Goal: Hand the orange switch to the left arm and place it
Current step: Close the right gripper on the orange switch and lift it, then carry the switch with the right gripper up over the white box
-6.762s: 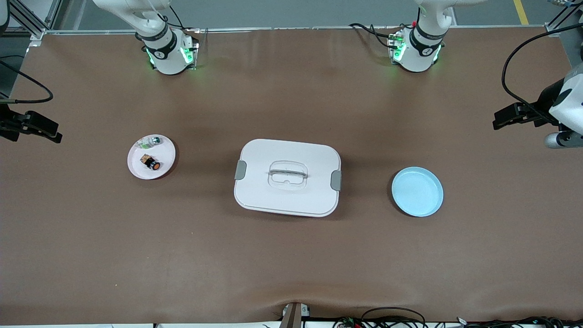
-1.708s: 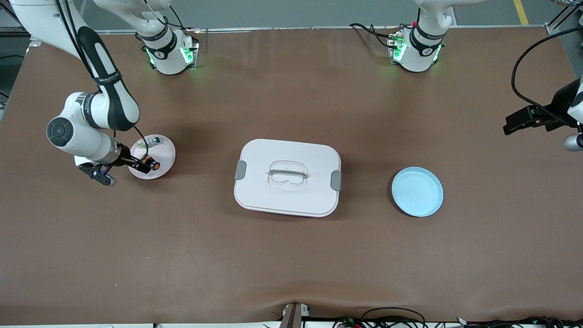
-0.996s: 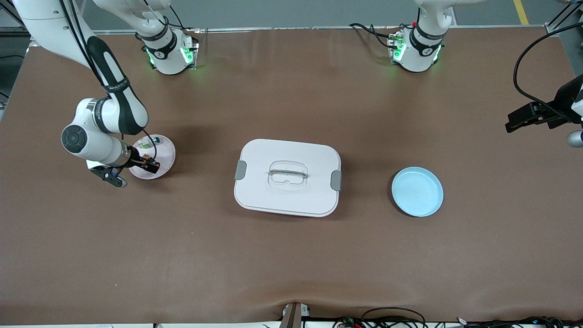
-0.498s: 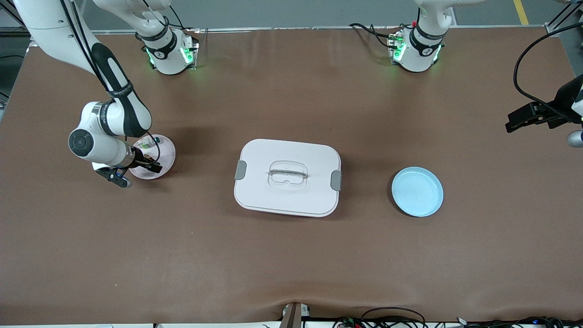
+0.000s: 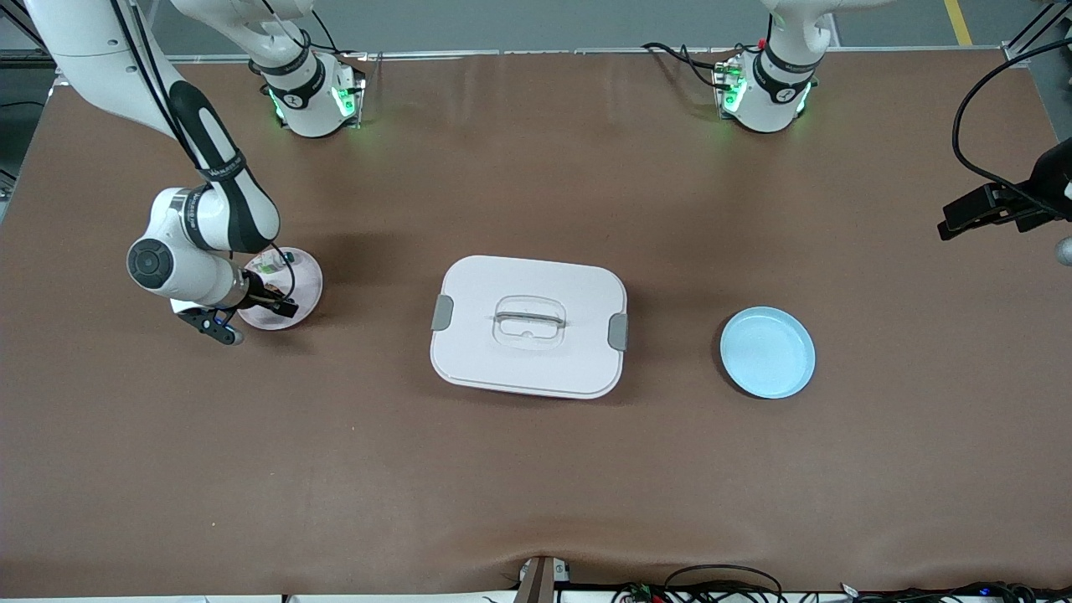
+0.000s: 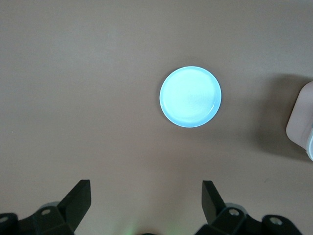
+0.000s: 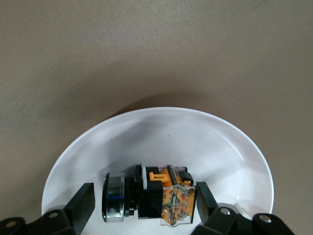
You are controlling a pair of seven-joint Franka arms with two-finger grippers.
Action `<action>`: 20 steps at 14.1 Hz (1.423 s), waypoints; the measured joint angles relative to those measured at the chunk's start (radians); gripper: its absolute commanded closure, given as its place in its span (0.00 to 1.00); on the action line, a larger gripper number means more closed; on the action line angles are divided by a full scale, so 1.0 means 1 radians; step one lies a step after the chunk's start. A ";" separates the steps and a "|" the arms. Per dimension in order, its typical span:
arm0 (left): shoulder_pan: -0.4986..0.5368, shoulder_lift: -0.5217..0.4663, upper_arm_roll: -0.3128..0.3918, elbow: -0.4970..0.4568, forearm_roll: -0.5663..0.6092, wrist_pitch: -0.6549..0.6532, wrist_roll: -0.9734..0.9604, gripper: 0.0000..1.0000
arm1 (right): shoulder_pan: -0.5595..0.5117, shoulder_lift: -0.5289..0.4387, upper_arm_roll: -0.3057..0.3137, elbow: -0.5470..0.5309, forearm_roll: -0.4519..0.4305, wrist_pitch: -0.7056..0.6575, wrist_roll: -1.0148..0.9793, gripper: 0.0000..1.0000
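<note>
— Where is the orange switch (image 7: 161, 198)?

— On the pink plate (image 5: 306, 280), toward the right arm's end of the table. It lies on its side on the plate's floor, cap at one end and clear tan block at the other. From the front it is hidden under the right claw (image 5: 275, 306).

— So the right claw has it?

— Not clamped. In the right wrist view the claw (image 7: 145, 196) is down in the plate (image 7: 166, 132) with one finger on each side of the switch. The finger at the tan end looks to be touching it or just beside it; at the cap end a sliver of white plate shows between finger (image 7: 84, 201) and cap. The jaws are apart, around the switch but not pressing on it from both sides.

— Anything else on that plate?

— A second small switch (image 5: 270, 266), clear with a bit of green, near the rim on the side farther from the front camera.

— And the left arm?

— It waits. Its claw (image 5: 980, 216) hangs over the bare table (image 5: 536, 469) at the left arm's end. In its wrist view the claw (image 6: 146, 203) is spread wide with nothing between the fingers.

— What does that wrist view see?

— The blue plate (image 6: 190, 97), bare, and a corner of the box (image 6: 301, 122).

— Where does the box stand?

— In the middle of the table, lid on, side clips down, between the pink plate and the blue plate (image 5: 768, 352). The box (image 5: 529, 327) is well apart from both claws.
</note>
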 measured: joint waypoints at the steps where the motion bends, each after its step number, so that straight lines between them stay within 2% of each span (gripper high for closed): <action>1: 0.000 0.000 0.000 0.000 0.000 0.000 0.000 0.00 | 0.000 0.000 0.000 0.000 0.000 0.000 0.000 0.56; 3: 0.000 0.000 0.001 0.000 0.000 0.000 0.000 0.00 | 0.000 -0.002 0.000 0.002 0.000 0.000 0.000 0.78; 4: 0.000 0.000 0.001 0.000 0.000 0.000 0.000 0.00 | 0.000 -0.001 0.000 0.003 0.000 0.000 0.000 0.82; 8: 0.000 0.000 0.001 0.000 0.000 0.000 0.000 0.00 | 0.000 -0.001 0.000 0.005 0.000 -0.007 -0.001 0.83; 11: 0.000 0.001 0.001 -0.003 0.000 0.000 0.000 0.00 | 0.001 -0.010 0.001 0.027 -0.001 -0.089 -0.002 0.83; 14: -0.001 0.002 0.001 -0.004 0.000 0.000 0.000 0.00 | 0.002 -0.067 0.008 0.117 -0.001 -0.322 -0.001 0.83; 17: -0.001 0.002 0.001 -0.004 0.000 0.000 0.000 0.00 | 0.009 -0.126 0.020 0.309 0.006 -0.670 0.002 0.84; 20: -0.002 0.002 0.001 -0.004 0.000 0.000 0.000 0.00 | 0.039 -0.141 0.023 0.504 0.028 -0.909 0.041 0.84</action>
